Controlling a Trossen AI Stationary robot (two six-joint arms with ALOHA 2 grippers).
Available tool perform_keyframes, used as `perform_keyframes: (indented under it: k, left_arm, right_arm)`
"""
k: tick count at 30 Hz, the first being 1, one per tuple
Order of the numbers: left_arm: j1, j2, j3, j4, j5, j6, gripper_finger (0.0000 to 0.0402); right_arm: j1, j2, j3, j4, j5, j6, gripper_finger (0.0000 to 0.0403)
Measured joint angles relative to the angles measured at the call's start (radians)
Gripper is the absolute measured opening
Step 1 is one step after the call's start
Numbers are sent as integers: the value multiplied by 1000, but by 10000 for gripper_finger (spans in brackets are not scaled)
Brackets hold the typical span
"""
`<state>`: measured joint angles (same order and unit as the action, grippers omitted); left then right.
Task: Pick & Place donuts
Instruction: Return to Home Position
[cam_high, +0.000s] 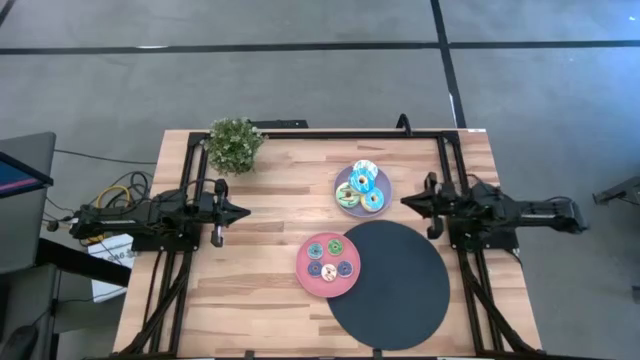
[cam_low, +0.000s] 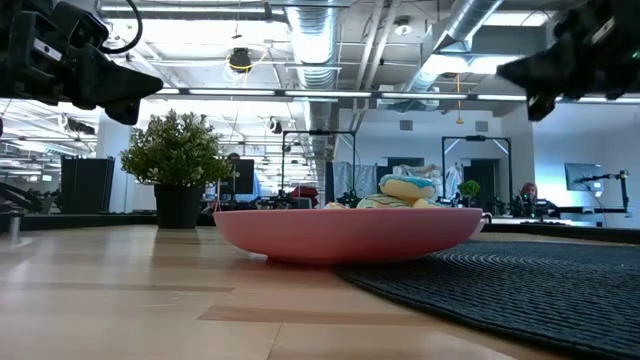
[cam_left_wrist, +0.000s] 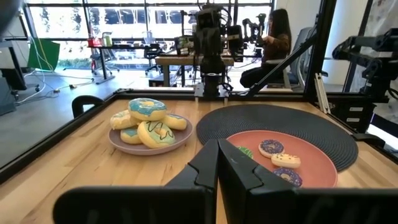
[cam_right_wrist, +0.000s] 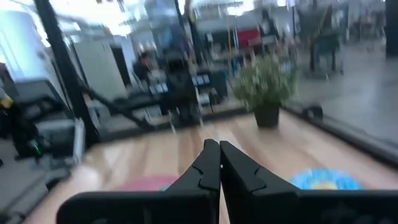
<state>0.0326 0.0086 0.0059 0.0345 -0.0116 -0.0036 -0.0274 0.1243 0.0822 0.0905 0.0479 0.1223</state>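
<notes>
**Table** (cam_high: 270, 300): pale wood planks.

**Left gripper** (cam_high: 243, 212): at the table's left side, raised above the wood and pointing toward the middle. Its fingers are pressed together with nothing between them.

**Right gripper** (cam_high: 406, 201): at the table's right side, raised likewise and facing the left gripper across the plates. Its fingers are closed tip to tip and hold nothing.

**Donuts** (cam_high: 362, 182): all lie on the two plates, between the grippers.

**Lilac plate** (cam_high: 387, 185): right of the table's centre, nearer the right gripper. It carries the big donuts in a tight cluster, touching one another. One blue-iced donut rides on top, with yellow- and pale-iced ones around it.

**Pink plate** (cam_high: 327, 289): just beside the lilac plate, toward the table's front. It carries five small donuts lying flat in a loose ring, slightly apart. One green-iced and two purple-iced ones can be made out.

**Black disc** (cam_high: 395, 290): large, flat and ribbed, at the front right. The pink plate's edge overlaps its left rim.

**Plant** (cam_high: 235, 143): small, leafy, in a dark pot. It stands upright at the back left, well apart from the plates.

**Person** (cam_left_wrist: 277, 40): seated in the room beyond the table.
</notes>
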Motion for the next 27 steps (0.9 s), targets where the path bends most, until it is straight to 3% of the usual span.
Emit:
perform_keyframes:
  k: [4, 9, 27]
  left_arm:
    - [0, 0, 0, 0, 0, -2, 0]
    - [0, 0, 0, 0, 1, -6, 0]
    - [0, -2, 0, 0, 0, -7, 0]
  right_arm:
    - [22, -123, 1, -78, 2, 0, 0]
    - [52, -120, 0, -92, -53, 0, 0]
    - [65, -120, -74, -78, -46, -44, 0]
